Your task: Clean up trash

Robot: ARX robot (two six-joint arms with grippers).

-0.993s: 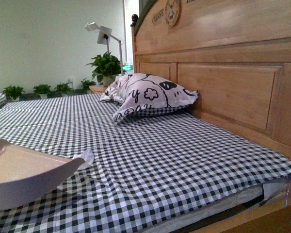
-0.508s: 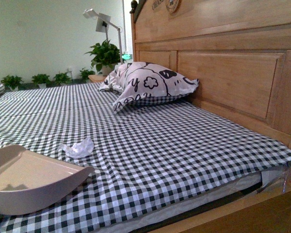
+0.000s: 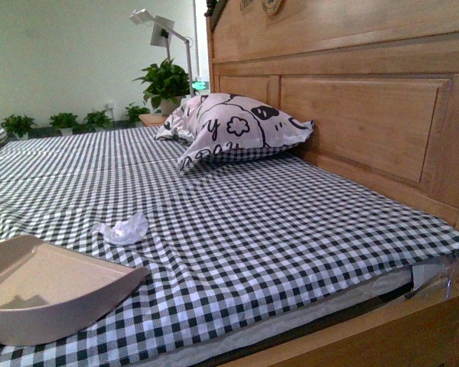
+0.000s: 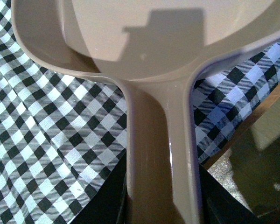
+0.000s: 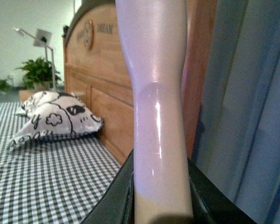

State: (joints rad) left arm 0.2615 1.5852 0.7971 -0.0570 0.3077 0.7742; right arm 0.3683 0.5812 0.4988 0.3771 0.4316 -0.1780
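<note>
The tissue wad (image 3: 123, 228) lies on the checked bedsheet (image 3: 291, 229), near the open lip of the dustpan (image 3: 53, 287) but apart from it. My left gripper (image 4: 162, 205) is closed around the dustpan's handle. My right gripper (image 5: 161, 200) clamps a pale handle (image 5: 154, 93), possibly a brush's, though its head is out of view. The printed pillow (image 3: 233, 138) rests against the wooden headboard (image 3: 352, 115).

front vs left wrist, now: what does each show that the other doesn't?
Front only: tissue wad lying beyond the dustpan, printed pillow, wooden headboard. Left wrist only: the dustpan handle running down between the left gripper's dark jaws. Both: the dustpan's pan and the checked sheet.
</note>
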